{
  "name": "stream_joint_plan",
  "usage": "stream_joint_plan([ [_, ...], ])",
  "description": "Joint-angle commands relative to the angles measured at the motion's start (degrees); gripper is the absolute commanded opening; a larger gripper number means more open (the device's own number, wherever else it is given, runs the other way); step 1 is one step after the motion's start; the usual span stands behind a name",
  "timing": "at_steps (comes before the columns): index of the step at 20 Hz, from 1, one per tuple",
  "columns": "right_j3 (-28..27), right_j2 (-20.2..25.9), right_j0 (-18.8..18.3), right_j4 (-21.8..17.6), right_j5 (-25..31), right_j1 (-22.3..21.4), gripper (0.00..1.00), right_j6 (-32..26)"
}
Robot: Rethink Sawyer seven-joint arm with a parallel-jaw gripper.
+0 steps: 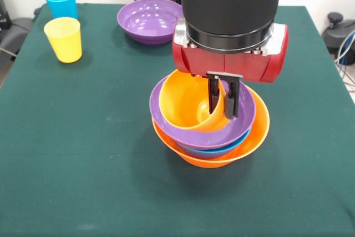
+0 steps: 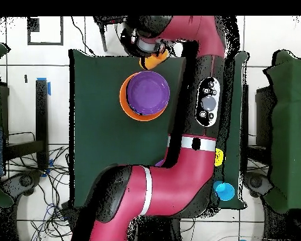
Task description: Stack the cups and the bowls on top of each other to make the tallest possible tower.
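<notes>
A: What are you risking here?

B: The tower (image 1: 211,131) is sitting mid-table: orange bowl (image 1: 256,137), blue bowl (image 1: 213,151), purple bowl (image 1: 244,117) nesting. Your gripper (image 1: 224,97) is pinching the wall of an orange cup (image 1: 186,104) that is hanging tilted in the air, clear of the bowls. Releasing it crooked is inviting a roll-out.

A: Spares?

B: A second purple bowl (image 1: 150,20), yellow cup (image 1: 64,38) and blue cup (image 1: 61,2) are waiting empty.

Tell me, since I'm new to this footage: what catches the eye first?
The tower at mid-table: a large orange bowl holding a blue and a purple bowl, with a tilted orange cup held in the air nearer the front camera. The gripper straddles that cup's rim. A yellow cup and light blue cup wait at a far corner.
</notes>
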Motion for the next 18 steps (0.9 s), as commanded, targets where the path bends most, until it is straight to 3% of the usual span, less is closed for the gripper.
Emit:
stream_joint_plan([
  [1, 3.2, 1.6, 0.3, -1.8, 1.1, 0.5, 0.00, 2.5],
  [11, 0.6, 2.2, 1.0, -3.5, 2.7, 1.5, 0.00, 2.8],
  [15, 1.8, 1.0, 1.2, -3.3, 0.7, 1.1, 0.00, 2.3],
  [18, 6.8, -0.8, 1.2, -1.3, -3.1, -0.5, 0.00, 3.2],
])
